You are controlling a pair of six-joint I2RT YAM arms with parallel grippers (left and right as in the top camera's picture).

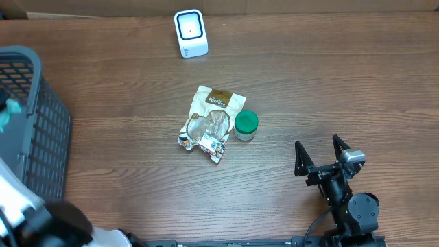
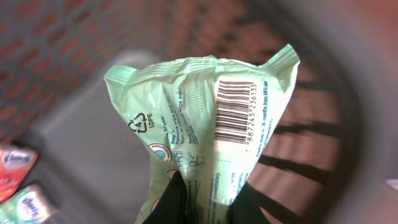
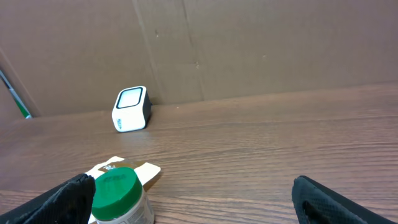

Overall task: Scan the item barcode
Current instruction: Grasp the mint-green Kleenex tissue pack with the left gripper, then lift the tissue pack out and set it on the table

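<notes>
A: Left gripper [image 2: 208, 188]?
B: Pinched tight on the pale green packet [image 2: 199, 112], its barcode [image 2: 235, 112] facing the wrist camera, above the grey basket [image 2: 339, 124]
A: Right gripper [image 1: 317, 143]?
B: Spread wide, empty, well right of the basket, past the green-lidded jar [image 1: 245, 125]

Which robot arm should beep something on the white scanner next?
Left. The left gripper is shut on a green packet, its barcode showing, above the basket. The right gripper is open and empty, so it would probably need to pick something up first.
</notes>
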